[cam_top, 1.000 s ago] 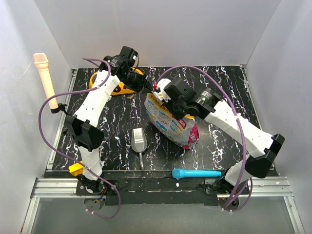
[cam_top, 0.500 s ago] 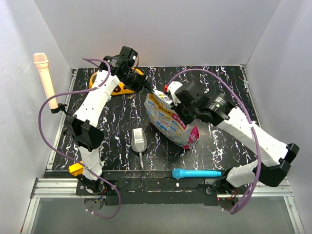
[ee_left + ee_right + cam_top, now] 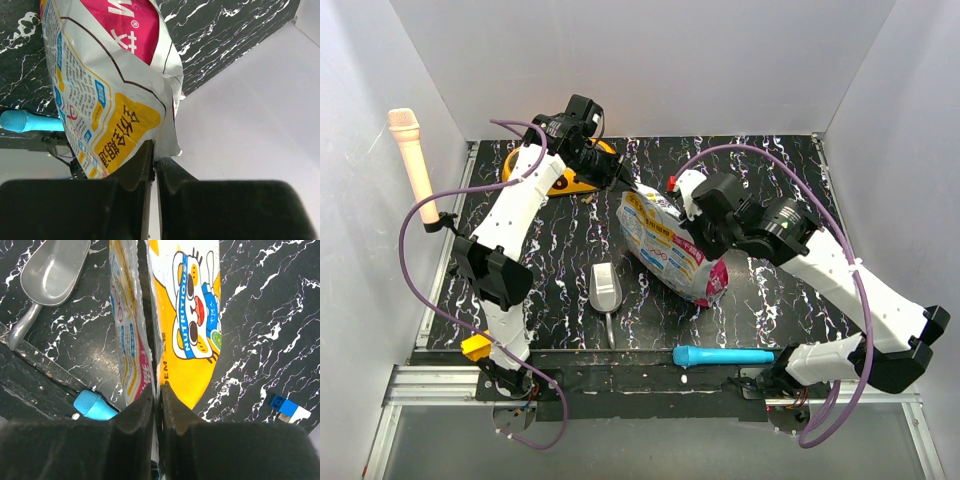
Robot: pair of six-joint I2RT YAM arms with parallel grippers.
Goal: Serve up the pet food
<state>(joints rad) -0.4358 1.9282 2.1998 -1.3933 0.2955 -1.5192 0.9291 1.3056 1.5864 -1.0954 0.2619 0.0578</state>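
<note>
Swung the right arm's elbow outward and slid its wrist rightward along the pouch (image 3: 665,250) over the last second. Found the orange bowl (image 3: 570,184) far left, mostly hidden behind the left arm. Found the left pincer (image 3: 152,152) clamped on the pouch's corner, the grey scoop (image 3: 604,287) lying untouched on the bench (image 3: 770,290), and the right pincer (image 3: 156,390) pinching the pouch's edge. Saw only a small piece of what looks like pet food, by the orange bowl; judged the rest inside the pouch. Opening, scooping and serving all left.

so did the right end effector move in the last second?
Yes. In the top view the right end effector, shut on the pet food pouch, has shifted right and slightly toward the near edge, judged against the unmoved grey scoop.
</note>
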